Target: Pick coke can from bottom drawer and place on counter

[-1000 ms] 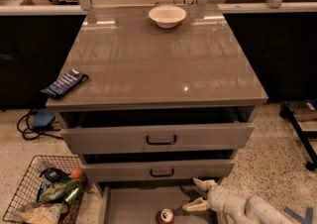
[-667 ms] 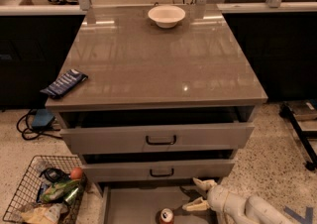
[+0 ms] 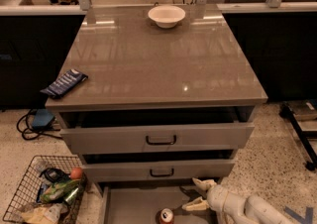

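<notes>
A small red coke can with a silver top point(image 3: 165, 215) stands upright in the open, shallow grey bottom drawer point(image 3: 131, 203). Just to its right, the pale two-finger gripper point(image 3: 197, 196) hangs with fingers spread wide, holding nothing. Two grey drawer fronts point(image 3: 158, 139) jut out above. The glossy grey-brown counter point(image 3: 158, 64) carries a white bowl point(image 3: 166, 16) and a blue packet point(image 3: 64, 83).

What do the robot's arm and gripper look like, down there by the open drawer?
The gripper, low over the bottom drawer beside the coke can, has two cream, tapered, pointed fingers. Behind it the arm is smooth, rounded and off-white, built in bulging segments. No cables or markings show.
</notes>
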You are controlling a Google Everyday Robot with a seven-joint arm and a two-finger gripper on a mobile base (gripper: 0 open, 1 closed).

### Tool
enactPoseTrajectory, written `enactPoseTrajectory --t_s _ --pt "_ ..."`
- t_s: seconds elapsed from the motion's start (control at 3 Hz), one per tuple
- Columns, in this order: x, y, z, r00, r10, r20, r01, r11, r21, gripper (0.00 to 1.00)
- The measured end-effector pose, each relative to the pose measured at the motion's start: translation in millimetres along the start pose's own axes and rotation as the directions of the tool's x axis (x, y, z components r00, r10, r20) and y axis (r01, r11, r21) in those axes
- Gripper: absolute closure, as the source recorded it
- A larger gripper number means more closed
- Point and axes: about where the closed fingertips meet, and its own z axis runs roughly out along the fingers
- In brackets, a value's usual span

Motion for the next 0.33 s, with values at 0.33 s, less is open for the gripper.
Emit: enactPoseTrajectory --t_s 0.33 --pt "0.0 0.1 0.1 1.0 0.0 0.0 0.0 1.0 0.0 0.0"
